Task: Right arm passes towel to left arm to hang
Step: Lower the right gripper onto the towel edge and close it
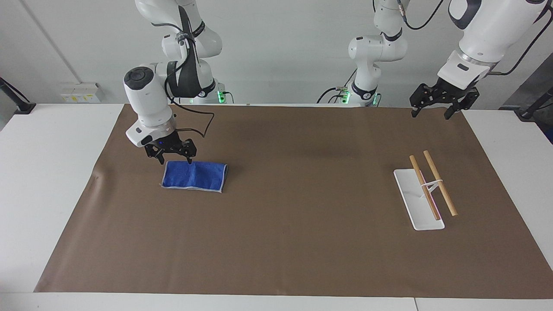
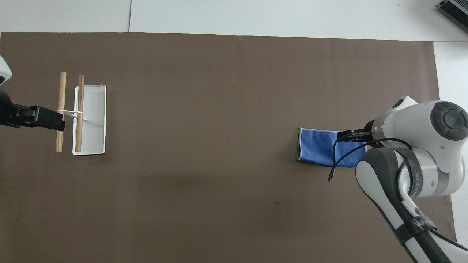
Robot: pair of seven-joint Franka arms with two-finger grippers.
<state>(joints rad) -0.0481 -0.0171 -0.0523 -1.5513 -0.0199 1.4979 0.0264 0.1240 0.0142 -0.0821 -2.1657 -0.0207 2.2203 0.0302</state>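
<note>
We see the right gripper point(image 1: 176, 158) poised over the towel point(image 1: 194, 176), above the edge of the cloth that lies farther from the robots, at the corner toward the right arm's end of the table point(image 1: 56, 142). Its fingers point(image 1: 162, 159) stand wide and hold nothing; whether the tips touch the cloth we cannot tell. The towel lies flat on the brown mat point(image 1: 285, 216), folded, its long axis running along the table from one arm's end toward the other, so the cloth stretches away from the gripper toward the middle of the mat. The right arm is plainly the nearer one. Well apart from the towel, toward the left arm's end, stands the hanging rack point(image 1: 425, 192), two wooden rods over a white base. The left gripper point(image 1: 432, 111) waits high in the air by that rack, over the mat, fingers wide and empty. We judge the pickup not yet made: the coming move calls for a short drop and a pinch across the far edge. Between towel and rack we see only bare mat.
</note>
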